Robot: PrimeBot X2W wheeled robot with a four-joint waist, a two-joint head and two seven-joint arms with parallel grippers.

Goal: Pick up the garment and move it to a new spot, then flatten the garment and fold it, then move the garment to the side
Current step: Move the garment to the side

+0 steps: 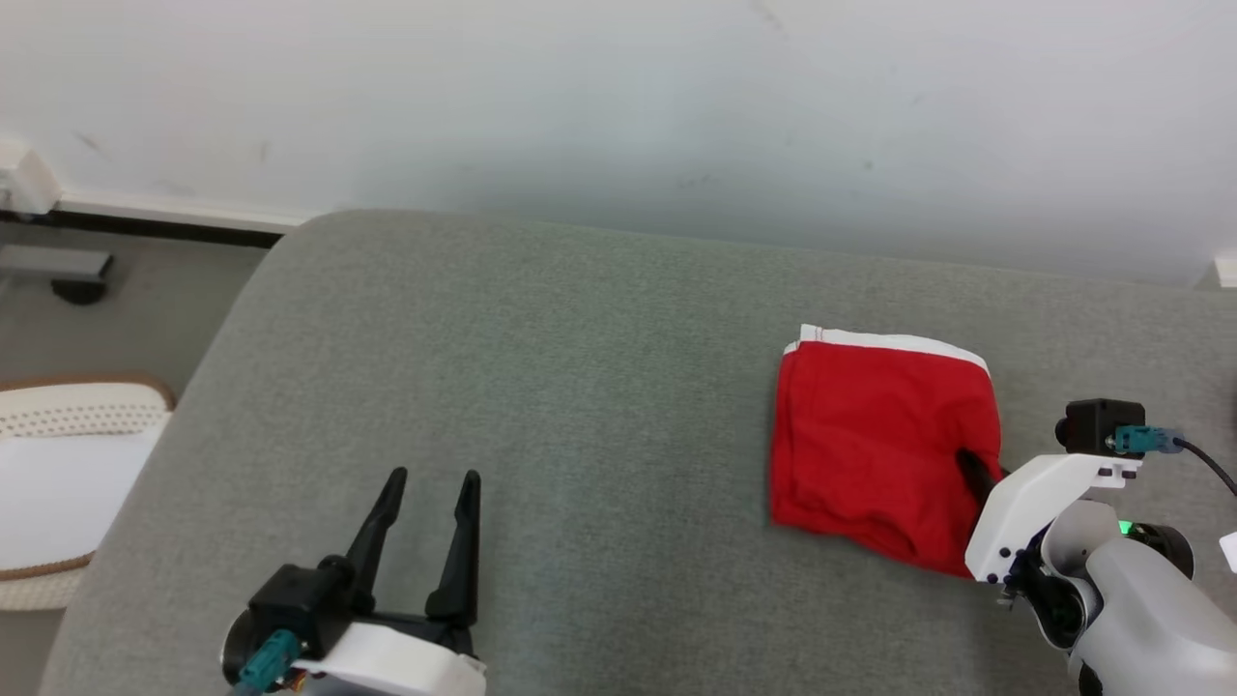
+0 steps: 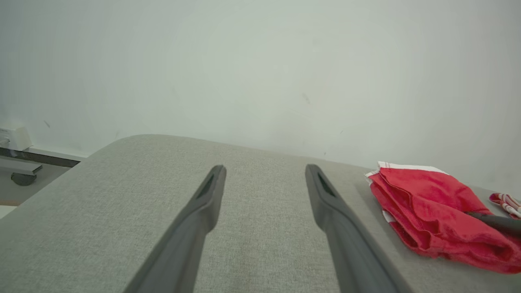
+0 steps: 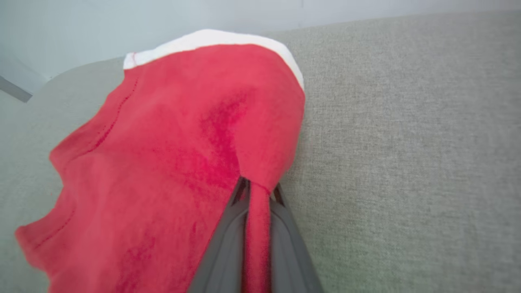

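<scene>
The garment [image 1: 875, 435] is a folded red cloth with a white band along its far edge, lying at the right of the grey cushioned surface [image 1: 580, 387]. My right gripper [image 1: 974, 472] is at the garment's near right edge, shut on a pinch of red fabric; in the right wrist view the garment [image 3: 183, 142] is squeezed between the two dark fingers [image 3: 228, 244]. My left gripper [image 1: 430, 478] rests open at the lower left, far from the cloth, with nothing between its fingers. The left wrist view shows the garment [image 2: 431, 203] to the right of its spread fingers [image 2: 203, 203].
A pale wall [image 1: 618, 116] runs behind the cushion. Left of the cushion is floor with a white basket-like object [image 1: 68, 474] and a caster foot [image 1: 68, 271]. A small red-and-white striped item [image 2: 506, 201] lies past the garment.
</scene>
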